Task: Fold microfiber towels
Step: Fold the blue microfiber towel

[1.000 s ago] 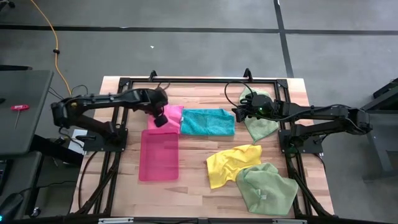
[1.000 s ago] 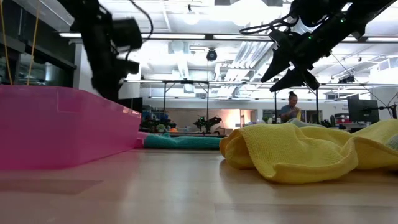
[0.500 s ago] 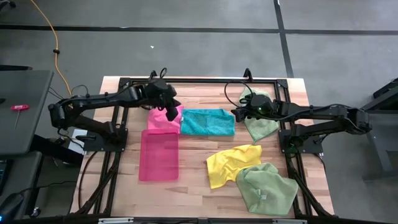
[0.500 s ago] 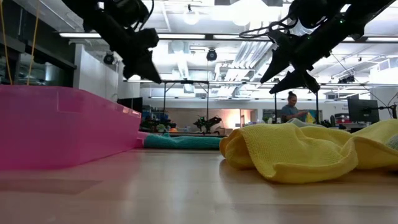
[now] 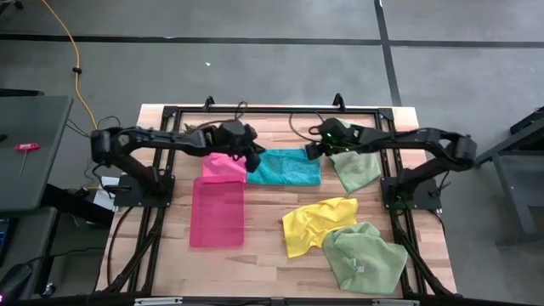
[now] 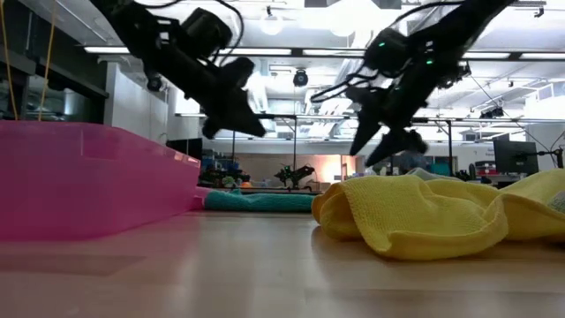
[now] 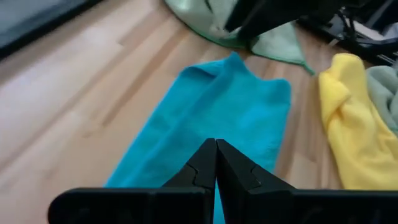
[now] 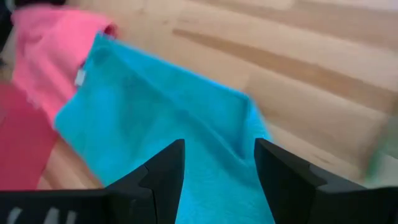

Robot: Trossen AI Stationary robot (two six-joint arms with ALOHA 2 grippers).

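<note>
The teal towel (image 5: 285, 167) lies flat at the table's far middle; it also shows in the left wrist view (image 7: 217, 118) and the right wrist view (image 8: 161, 124). The hot pink towel (image 5: 223, 164) lies beside its left end. My left gripper (image 5: 252, 158) is shut and hovers over the teal towel's left end (image 7: 216, 163). My right gripper (image 5: 311, 151) is open and hovers over the towel's far right corner (image 8: 217, 168). In the low view both the left gripper (image 6: 245, 124) and the right gripper (image 6: 388, 146) are clear of the table.
The pink tray (image 5: 217, 212) stands near the pink towel. The yellow towel (image 5: 316, 223) lies crumpled at the near middle. One pale green towel (image 5: 353, 168) lies right of the teal one, another (image 5: 365, 259) at the near right.
My left gripper has gone from over the pink towel toward the table's right, to the teal towel's left end. My right gripper has gone toward the table's left and down a little, to the teal towel's far right corner. The towels have stayed put.
</note>
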